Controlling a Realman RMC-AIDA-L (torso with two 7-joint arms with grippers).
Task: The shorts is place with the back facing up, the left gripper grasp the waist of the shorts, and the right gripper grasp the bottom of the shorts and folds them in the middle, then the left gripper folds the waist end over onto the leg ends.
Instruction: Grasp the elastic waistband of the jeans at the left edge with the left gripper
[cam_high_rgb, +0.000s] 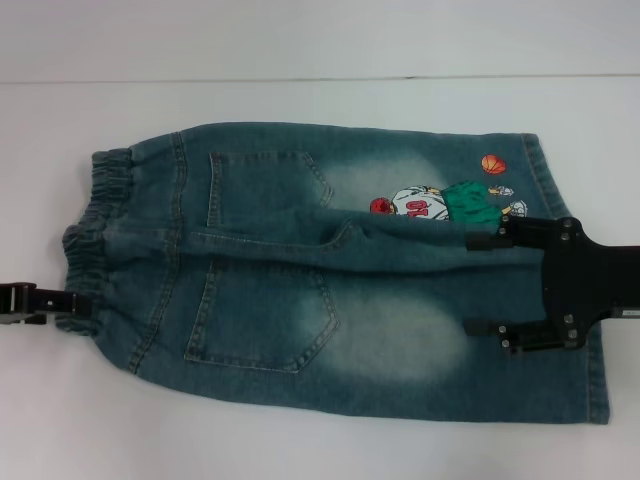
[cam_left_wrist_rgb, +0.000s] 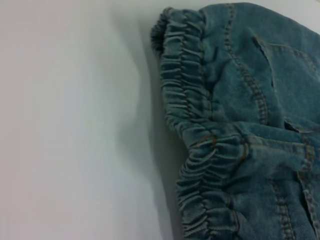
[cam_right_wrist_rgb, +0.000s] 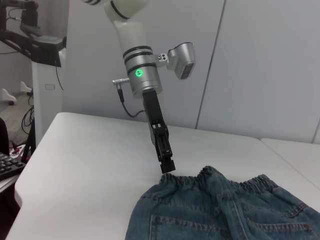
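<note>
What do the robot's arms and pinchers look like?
The left gripper is black and slim, on a silver wrist with black rings, a glowing green light, a small silver camera box and a thin dark cable. Its arm above is white. The right gripper is black too, with two fingers on a wide flat black bracket dotted with small silver screws.

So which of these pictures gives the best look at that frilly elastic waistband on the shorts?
The left wrist view: the waist shows close up in its right half, so every gather and the centre seam show. The head view shows the whole band from above, with the left gripper at its near corner. The right wrist view catches its ruffled edge.
</note>
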